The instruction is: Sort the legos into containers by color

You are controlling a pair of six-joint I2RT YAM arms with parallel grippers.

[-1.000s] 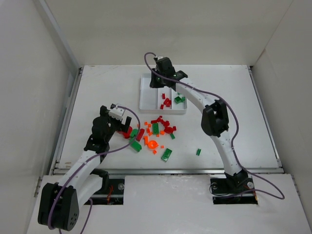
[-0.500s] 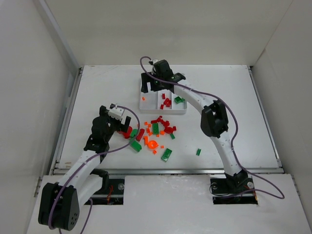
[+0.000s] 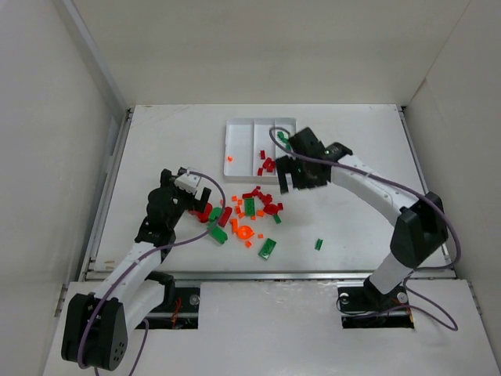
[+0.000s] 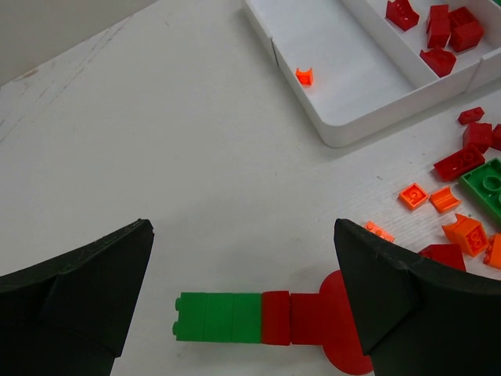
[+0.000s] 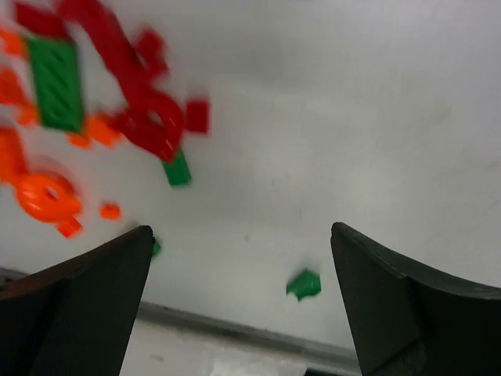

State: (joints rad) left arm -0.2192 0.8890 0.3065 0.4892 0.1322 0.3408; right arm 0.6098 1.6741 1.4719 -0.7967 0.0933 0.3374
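Note:
The legos lie in a loose pile (image 3: 249,210) of red, green and orange bricks at mid-table. The white tray (image 3: 227,141) behind it has three containers: the left one holds one orange brick (image 3: 230,158), the middle one red bricks (image 3: 267,164), the right one green bricks (image 3: 283,138). My right gripper (image 3: 293,184) hangs open and empty by the tray's near right corner, above the pile's right side. My left gripper (image 4: 241,258) is open over a green brick (image 4: 218,316) that butts end to end against a red piece (image 4: 304,317). The right wrist view is blurred; its gripper (image 5: 241,243) holds nothing.
A lone green brick (image 3: 318,244) lies right of the pile, also seen as a green brick (image 5: 304,283) in the right wrist view near the table's front edge (image 5: 235,333). Another green brick (image 3: 268,248) lies in front of the pile. White walls enclose the table.
My right gripper opened over the tray's left compartment, where an orange brick now lies, then swung back toward the pile's right side. The left arm has not moved.

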